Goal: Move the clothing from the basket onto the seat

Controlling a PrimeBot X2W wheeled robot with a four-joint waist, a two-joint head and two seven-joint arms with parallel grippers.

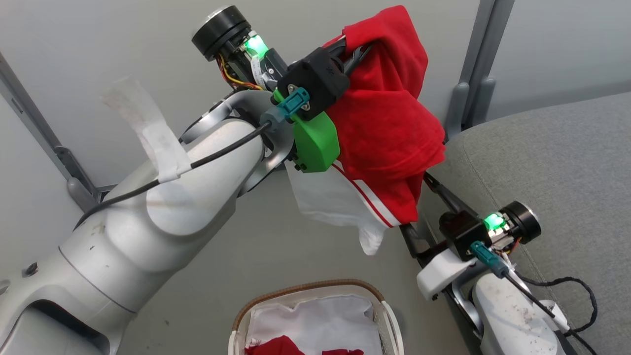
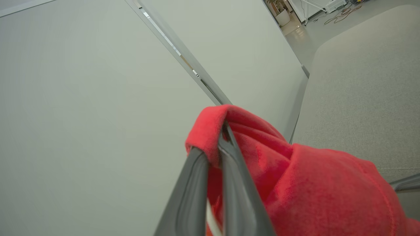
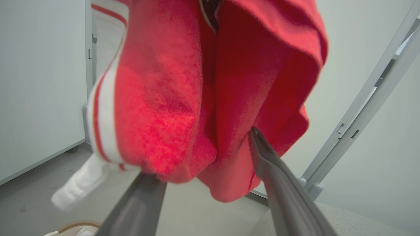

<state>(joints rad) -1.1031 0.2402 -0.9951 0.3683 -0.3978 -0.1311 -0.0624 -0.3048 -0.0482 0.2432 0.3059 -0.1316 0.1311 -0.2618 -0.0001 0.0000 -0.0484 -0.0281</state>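
Note:
A red garment (image 1: 389, 128) with white trim hangs in the air from my left gripper (image 1: 364, 49), which is shut on a fold of it; the fingertips (image 2: 226, 144) pinch the red cloth (image 2: 311, 190). My right gripper (image 1: 415, 203) stands open just under the hanging hem. Its fingers (image 3: 272, 170) straddle the bottom of the cloth (image 3: 183, 98) without closing. The basket (image 1: 256, 305) sits below at the frame's bottom, with more red clothing (image 1: 276, 346) on its white liner. The grey seat (image 1: 542, 162) lies to the right, beside the garment.
Pale partition walls with grey metal posts (image 1: 473, 74) stand behind the garment and at the left (image 1: 59, 148). The seat (image 2: 357, 91) stretches away to the right of the held cloth. The basket's rim (image 3: 77, 226) shows under my right gripper.

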